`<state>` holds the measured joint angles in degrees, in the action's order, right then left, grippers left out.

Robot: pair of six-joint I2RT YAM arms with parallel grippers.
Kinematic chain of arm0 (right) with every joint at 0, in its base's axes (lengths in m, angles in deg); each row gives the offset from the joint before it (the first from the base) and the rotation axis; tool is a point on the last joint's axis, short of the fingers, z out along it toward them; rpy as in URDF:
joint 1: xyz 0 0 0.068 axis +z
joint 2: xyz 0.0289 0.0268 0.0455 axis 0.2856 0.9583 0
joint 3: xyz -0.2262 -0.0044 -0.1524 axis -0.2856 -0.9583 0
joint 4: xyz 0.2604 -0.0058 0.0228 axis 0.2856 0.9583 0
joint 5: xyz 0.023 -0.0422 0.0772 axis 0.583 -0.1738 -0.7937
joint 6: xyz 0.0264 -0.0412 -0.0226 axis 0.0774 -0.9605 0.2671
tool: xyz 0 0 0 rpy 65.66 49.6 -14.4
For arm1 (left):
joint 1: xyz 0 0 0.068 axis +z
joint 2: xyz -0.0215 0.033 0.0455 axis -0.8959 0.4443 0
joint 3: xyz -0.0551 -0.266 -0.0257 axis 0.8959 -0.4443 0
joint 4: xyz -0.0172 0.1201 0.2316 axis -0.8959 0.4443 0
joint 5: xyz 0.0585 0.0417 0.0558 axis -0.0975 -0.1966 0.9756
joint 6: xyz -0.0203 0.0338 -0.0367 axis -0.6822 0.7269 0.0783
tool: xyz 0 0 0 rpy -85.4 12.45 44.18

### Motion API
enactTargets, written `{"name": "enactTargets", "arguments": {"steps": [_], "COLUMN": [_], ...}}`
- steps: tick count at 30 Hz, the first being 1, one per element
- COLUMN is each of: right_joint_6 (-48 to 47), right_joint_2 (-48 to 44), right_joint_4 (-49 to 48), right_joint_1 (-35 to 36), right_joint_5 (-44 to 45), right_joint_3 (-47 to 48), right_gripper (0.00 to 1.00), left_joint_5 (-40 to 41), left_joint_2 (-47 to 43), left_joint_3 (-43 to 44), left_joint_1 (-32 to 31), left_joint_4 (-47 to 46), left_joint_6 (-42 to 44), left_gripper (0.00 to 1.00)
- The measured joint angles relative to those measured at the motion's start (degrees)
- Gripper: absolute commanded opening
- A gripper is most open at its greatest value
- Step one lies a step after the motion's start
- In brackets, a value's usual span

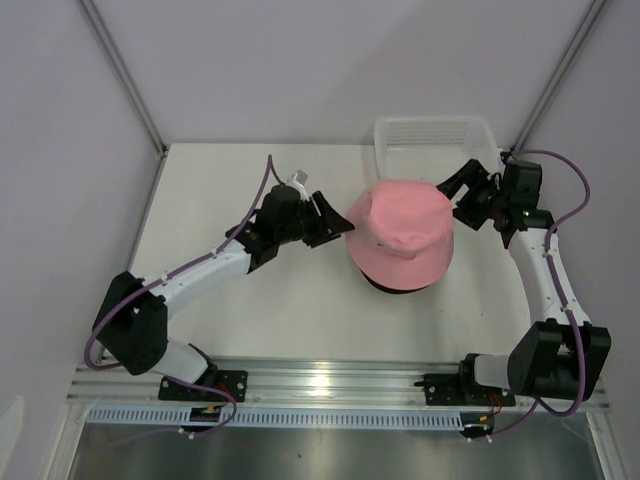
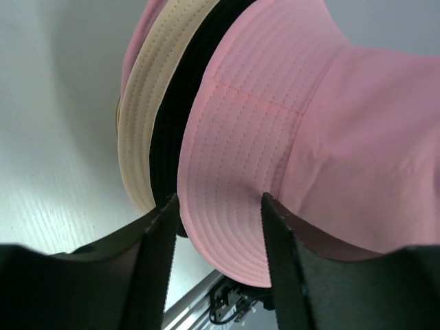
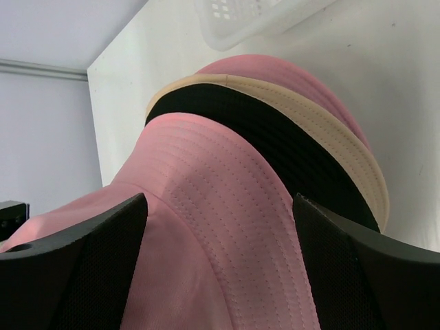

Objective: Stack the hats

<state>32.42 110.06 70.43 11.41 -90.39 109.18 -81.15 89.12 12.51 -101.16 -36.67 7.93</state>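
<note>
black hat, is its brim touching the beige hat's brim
Touching. Left wrist view shows the black hat brim pressed flush against the beige hat brim, no gap.

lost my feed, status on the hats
Left tool open astride brim of top pink hat. Right tool open opposite. Four hats stacked. Bin behind, nothing blocking.

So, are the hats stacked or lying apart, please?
Stacked. The left wrist view shows four nested brims: top pink hat, black hat, beige hat, bottom pink hat.
</note>
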Motion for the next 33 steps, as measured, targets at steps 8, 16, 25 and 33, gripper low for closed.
{"name": "enactTargets", "arguments": {"steps": [8,16,25,33], "right_joint_6": [-0.98,-2.08,5.75,12.98], "right_joint_2": [-0.79,-5.73,-10.34,-10.32], "right_joint_4": [2.05,3.15,-6.93,-16.76], "right_joint_1": [-6.93,-12.90,-12.35,-11.39], "right_joint_5": [1.57,-1.55,-8.76,-11.98], "right_joint_3": [-3.26,-8.33,-21.33,-23.08], "right_gripper": [0.87,0.86,0.84,0.77], "left_joint_5": [1.22,1.36,-1.66,-3.26], "left_joint_2": [3.10,7.23,7.23,7.78], "left_joint_3": [-4.07,0.24,2.27,5.31], "left_joint_1": [-0.46,-0.48,-0.48,-0.48], "left_joint_4": [-12.68,-9.27,-5.46,-4.28], "left_joint_6": [-2.91,0.98,8.52,10.49], "left_gripper": [0.27,0.40,0.43,0.42]}}
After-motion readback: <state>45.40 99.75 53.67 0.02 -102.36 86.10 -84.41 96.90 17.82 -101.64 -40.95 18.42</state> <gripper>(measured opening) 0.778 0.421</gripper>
